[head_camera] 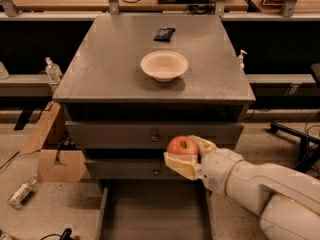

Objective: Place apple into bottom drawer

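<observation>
The red-orange apple [182,146] sits between the cream fingers [181,166] of my gripper [187,155], which is shut on it. I hold it in front of the two knobbed drawers, just above the far end of the open bottom drawer [155,211]. The bottom drawer is pulled out toward the camera, a grey flat-floored tray with nothing visible in it. My white arm [265,191] reaches in from the lower right.
A white bowl [164,65] and a small dark packet [164,33] lie on the grey cabinet top [100,69]. Cardboard pieces [52,151] and a bottle [21,192] lie on the floor at left. A chair base [295,134] stands at right.
</observation>
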You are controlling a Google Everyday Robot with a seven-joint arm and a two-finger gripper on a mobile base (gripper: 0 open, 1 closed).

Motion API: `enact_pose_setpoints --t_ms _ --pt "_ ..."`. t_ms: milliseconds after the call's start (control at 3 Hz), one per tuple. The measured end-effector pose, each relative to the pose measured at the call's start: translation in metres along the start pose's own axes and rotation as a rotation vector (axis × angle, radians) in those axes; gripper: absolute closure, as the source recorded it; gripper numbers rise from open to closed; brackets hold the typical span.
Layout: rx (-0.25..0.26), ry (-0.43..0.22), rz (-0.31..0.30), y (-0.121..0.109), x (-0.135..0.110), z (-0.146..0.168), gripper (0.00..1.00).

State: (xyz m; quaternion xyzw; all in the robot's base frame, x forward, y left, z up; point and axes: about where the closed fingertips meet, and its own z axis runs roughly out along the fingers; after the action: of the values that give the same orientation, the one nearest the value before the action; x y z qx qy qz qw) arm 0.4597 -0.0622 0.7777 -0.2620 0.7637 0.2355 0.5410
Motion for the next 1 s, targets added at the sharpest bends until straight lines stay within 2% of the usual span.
enact_pose_setpoints --t_ms 333,667,1000 --pt "-0.098 0.019 0.090 -0.001 0.012 -0.006 1.00" --pt "-0.107 0.027 0.090 0.003 0.013 -0.007 1.00" --pt "-0.128 -0.001 0.119 0.002 0.026 0.008 1.00"
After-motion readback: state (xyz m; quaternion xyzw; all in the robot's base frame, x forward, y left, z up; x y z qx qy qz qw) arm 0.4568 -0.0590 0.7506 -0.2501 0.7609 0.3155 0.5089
